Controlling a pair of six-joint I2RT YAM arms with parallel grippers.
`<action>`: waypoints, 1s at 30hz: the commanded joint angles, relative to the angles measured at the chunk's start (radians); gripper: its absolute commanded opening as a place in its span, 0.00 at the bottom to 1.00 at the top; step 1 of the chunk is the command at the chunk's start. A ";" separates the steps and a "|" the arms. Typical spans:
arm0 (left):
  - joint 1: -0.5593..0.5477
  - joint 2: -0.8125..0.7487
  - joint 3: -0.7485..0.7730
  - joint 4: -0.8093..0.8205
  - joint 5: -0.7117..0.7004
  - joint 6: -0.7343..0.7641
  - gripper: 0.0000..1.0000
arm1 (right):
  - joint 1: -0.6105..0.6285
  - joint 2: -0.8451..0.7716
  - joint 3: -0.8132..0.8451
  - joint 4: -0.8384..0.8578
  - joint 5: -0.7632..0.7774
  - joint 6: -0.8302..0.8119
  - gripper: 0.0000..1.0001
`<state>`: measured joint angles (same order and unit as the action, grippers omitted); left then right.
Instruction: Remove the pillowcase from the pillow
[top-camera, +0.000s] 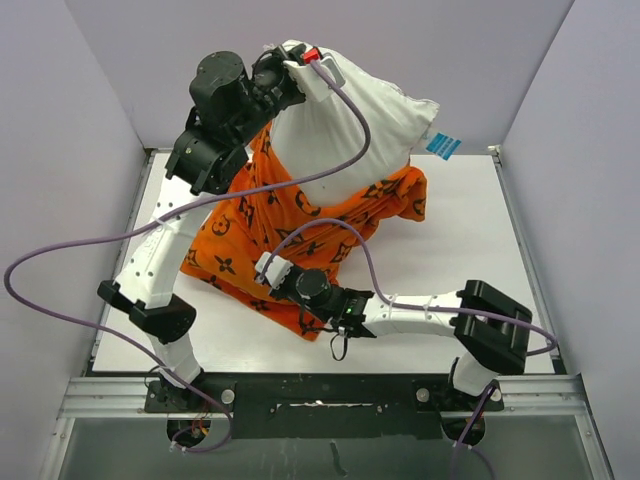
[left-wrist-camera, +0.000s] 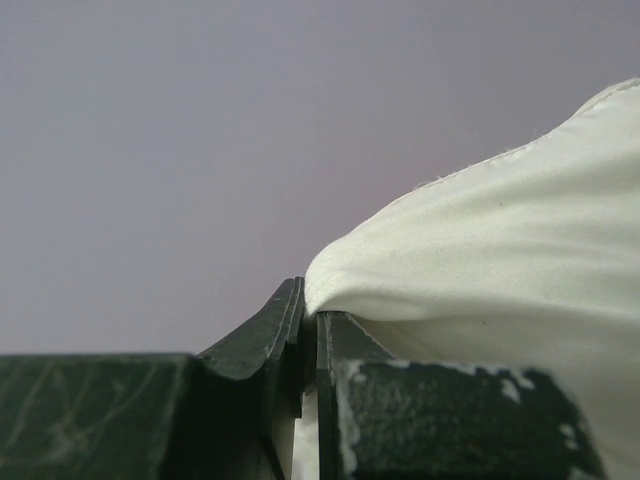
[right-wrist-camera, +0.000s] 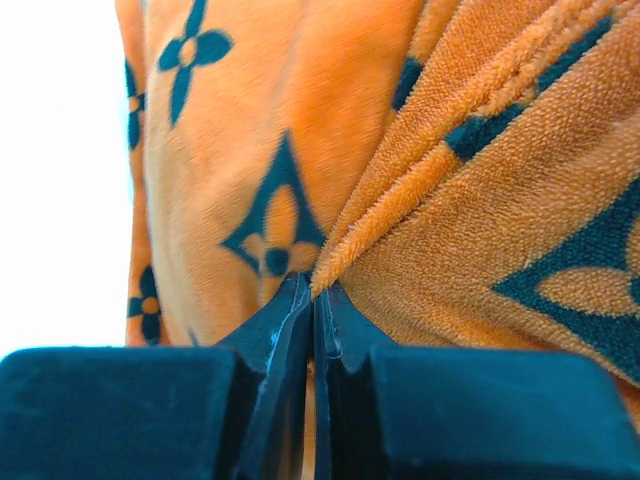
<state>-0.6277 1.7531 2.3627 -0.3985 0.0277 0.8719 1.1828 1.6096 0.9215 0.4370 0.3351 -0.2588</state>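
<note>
Right gripper (right-wrist-camera: 312, 292) jaws, closest to their camera, clamp a plush pillowcase (right-wrist-camera: 230, 150) fold; left gripper (left-wrist-camera: 308, 305) jaws clamp a pillow (left-wrist-camera: 500, 270) corner. Only the overhead view shows the pillow raised half out of the pillowcase on the table (top-camera: 460, 235), the print on its blue tag (top-camera: 443, 146) unreadable.
</note>
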 joint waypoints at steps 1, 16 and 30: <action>0.001 0.010 0.224 0.368 0.020 0.055 0.00 | 0.050 0.119 -0.093 -0.095 -0.098 0.184 0.00; -0.006 -0.128 -0.062 0.296 0.069 -0.093 0.00 | -0.274 -0.419 0.098 -0.312 -0.524 0.345 0.81; -0.142 -0.291 -0.336 0.188 0.176 -0.189 0.00 | -0.947 -0.328 0.745 -0.635 -1.276 0.354 0.98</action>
<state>-0.7300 1.5642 2.0190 -0.3149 0.1513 0.7074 0.3267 1.1507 1.5867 -0.0834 -0.6655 0.0475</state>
